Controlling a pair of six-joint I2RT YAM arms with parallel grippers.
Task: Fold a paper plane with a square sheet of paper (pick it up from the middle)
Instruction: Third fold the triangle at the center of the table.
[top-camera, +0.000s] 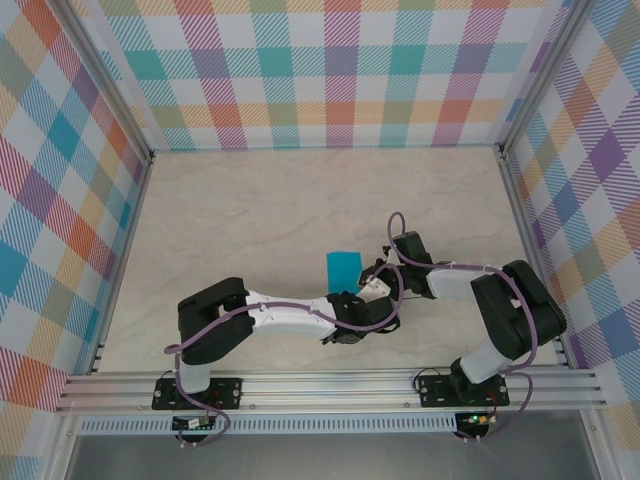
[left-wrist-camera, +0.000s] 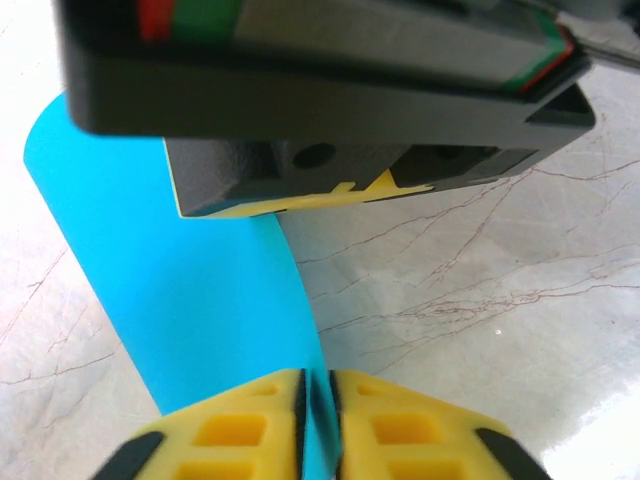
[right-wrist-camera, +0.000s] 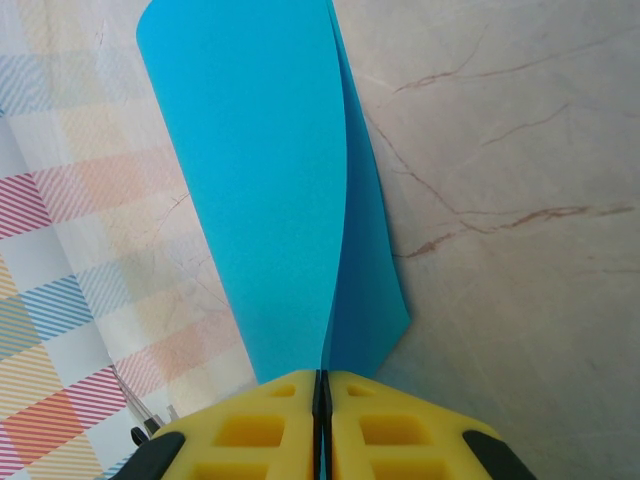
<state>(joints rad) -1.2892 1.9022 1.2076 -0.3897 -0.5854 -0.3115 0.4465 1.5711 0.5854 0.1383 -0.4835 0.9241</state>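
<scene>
Right gripper (right-wrist-camera: 321, 405) nearest: I see yellow pads (right-wrist-camera: 250, 430) pinching folded square sheet of paper (right-wrist-camera: 265, 190) — left gripper (left-wrist-camera: 318, 420) is closing on its edge, above marble table (left-wrist-camera: 480, 300).

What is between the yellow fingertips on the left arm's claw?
The thin teal-blue sheet of paper: the left gripper is closing on its edge, as the left wrist view shows.

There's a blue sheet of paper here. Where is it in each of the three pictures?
Top external: the sheet of paper sits mid-table, just beyond where the two arms meet.
Left wrist: it runs from upper left to bottom centre, between the closing fingers of the left gripper.
Right wrist: it rises from the right gripper at bottom centre.
Shared landmark: the marbled table.
</scene>
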